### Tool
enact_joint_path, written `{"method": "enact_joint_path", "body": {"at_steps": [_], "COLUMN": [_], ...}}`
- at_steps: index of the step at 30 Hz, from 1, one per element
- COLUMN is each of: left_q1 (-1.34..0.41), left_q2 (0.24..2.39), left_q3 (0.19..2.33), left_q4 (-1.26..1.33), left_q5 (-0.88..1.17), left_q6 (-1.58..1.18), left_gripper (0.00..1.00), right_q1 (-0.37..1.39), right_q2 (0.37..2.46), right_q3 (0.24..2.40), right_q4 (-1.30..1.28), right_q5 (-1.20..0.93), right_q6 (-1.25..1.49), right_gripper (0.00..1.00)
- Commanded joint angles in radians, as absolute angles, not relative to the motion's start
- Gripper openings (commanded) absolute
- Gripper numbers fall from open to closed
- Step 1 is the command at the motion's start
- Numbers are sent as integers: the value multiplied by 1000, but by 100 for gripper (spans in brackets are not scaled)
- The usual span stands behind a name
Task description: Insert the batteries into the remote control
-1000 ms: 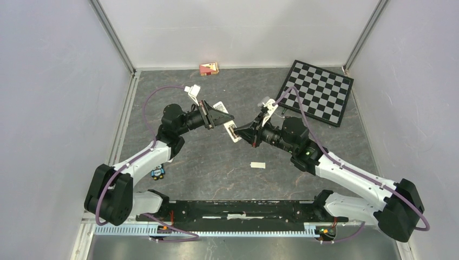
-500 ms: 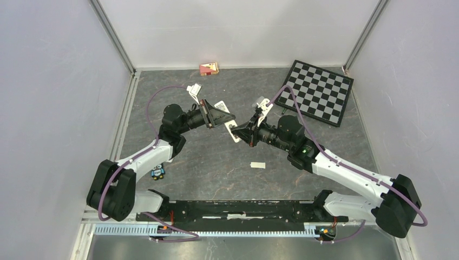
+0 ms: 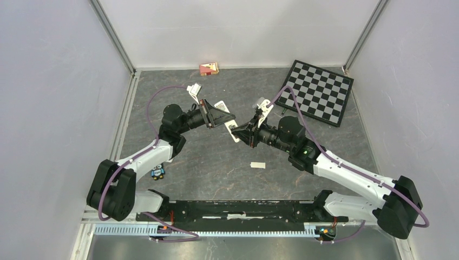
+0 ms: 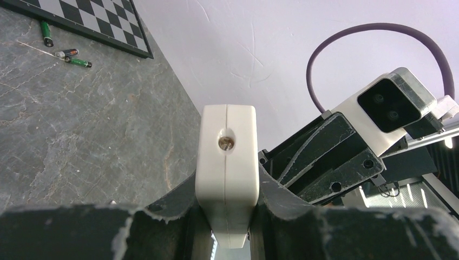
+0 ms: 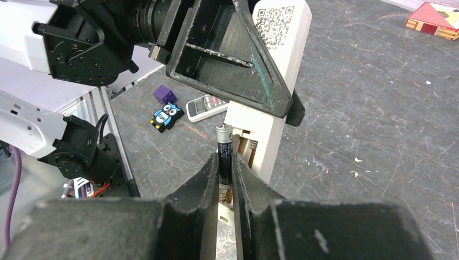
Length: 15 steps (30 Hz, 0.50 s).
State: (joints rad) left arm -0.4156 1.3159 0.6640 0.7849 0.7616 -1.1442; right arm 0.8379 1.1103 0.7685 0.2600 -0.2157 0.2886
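- Top view: the left end effector (image 3: pixel 224 120) and right end effector (image 3: pixel 243 131) are nose to nose above the middle of the surface (image 3: pixel 216 162). The white remote control (image 3: pixel 231 131) is held up between them. There's bare room all round. The checkerboard (image 3: pixel 319 92) sits far right, and a small white strip (image 3: pixel 257 165) lies nearer, well apart.
- Left wrist: the left end effector (image 4: pixel 227 189) is pressed onto the remote control's (image 4: pixel 226 146) two sides, end-on to the lens. Spare batteries (image 4: pixel 67 53) lie loose by the checkerboard's edge, well away from the action.
- Right wrist: the right end effector (image 5: pixel 225 162) is pinching one battery (image 5: pixel 224 143), upright, right against the open battery bay (image 5: pixel 244 149). I can't tell whether it's seated.
- Risks: a slight tilt and the battery could catch the bay's lip, or spring out once let go. Push too hard and the remote could slide in the left grip.
- Room: the two end effectors almost touch, so there's no room sideways. The safest exit looks like straight back along the right arm's own line.
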Motion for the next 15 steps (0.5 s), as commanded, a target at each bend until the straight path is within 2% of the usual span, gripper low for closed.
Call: {"method": "enact_joint_path", "body": {"at_steps": [1, 9, 15], "left_q1": [-416, -416, -416], "left_q2": [1312, 1312, 1312], "left_q3": [684, 688, 690], "left_q4": [872, 856, 845], "left_q5": [776, 776, 777], "left_q6": [-1195, -1183, -1175], "left_gripper": [2, 2, 2], "right_q1": [842, 842, 842], "right_q2": [1087, 1070, 1075], "right_q3": [799, 805, 808], "right_q4": [220, 224, 229], "right_q5": [-191, -201, -190], "right_q6": [274, 296, 301], "right_gripper": [19, 23, 18]}}
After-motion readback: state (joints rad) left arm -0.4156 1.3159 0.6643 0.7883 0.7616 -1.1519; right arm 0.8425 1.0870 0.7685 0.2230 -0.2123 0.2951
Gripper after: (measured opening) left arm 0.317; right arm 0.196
